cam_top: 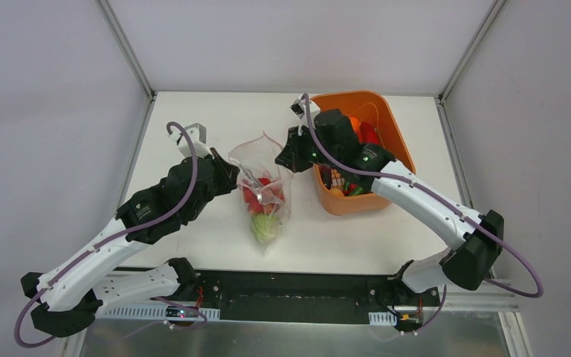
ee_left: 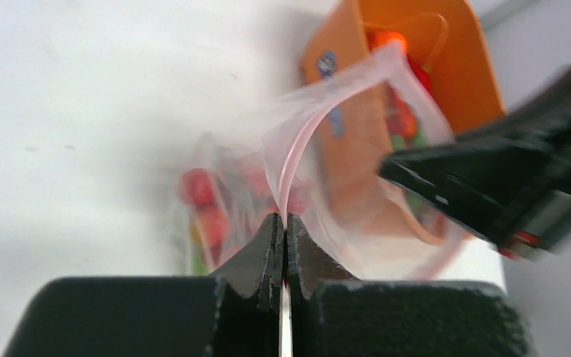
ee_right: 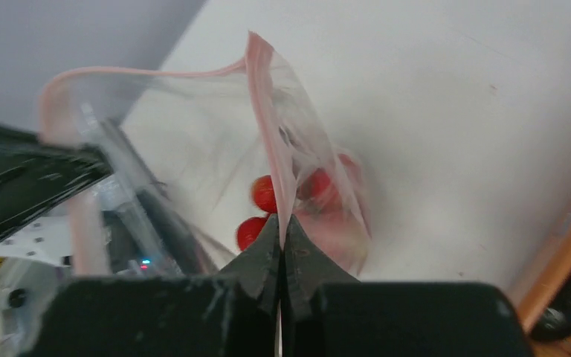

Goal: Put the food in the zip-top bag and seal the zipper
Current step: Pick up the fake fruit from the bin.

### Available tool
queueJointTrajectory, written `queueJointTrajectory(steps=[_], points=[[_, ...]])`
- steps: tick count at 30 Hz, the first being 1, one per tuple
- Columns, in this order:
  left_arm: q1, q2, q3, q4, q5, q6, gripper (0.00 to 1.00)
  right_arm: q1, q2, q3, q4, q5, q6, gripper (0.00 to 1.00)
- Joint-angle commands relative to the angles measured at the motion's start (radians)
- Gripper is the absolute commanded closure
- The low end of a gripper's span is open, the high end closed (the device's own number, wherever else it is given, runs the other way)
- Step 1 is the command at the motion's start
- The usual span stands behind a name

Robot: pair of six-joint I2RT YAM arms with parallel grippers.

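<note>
Left end effector [ee_left: 283,223], right end effector [ee_right: 282,223] apparently pinch zipper [ee_right: 268,111].

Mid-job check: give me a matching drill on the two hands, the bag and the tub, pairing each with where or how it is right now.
Things:
1. left hand
2. right hand
3. zip-top bag
4. orange tub

States:
A. stands at the right of the top view, beside the bag
B. shut on the zipper strip, at the end next to the tub
C. mouth open, red and green food inside
D. shut on the zipper strip, at the end away from the tub

Pairs: 1-D, 2-B, 3-C, 4-A.
</note>
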Motion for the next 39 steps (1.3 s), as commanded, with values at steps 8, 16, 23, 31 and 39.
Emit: queueJointTrajectory(steps=[8,16,23,31,39], points=[[0.021,-0.034,0.149,-0.161,-0.108,0.163,1.0,-0.002,0.03,0.041,0.156,-0.005,0.122,1.0],[0.021,-0.013,0.13,-0.085,0.008,0.139,1.0,-0.073,0.057,-0.011,0.308,-0.269,0.266,0.96],[0.021,0.062,0.18,-0.18,-0.055,0.135,1.0,-0.098,0.123,0.013,0.23,-0.256,0.23,0.86],[0.029,0.094,0.147,-0.101,-0.012,0.139,1.0,-0.169,0.001,-0.031,0.235,-0.269,0.157,0.34],[0.043,0.128,0.121,-0.02,0.054,0.138,1.0,-0.263,-0.187,-0.126,0.26,-0.323,0.093,0.15]])
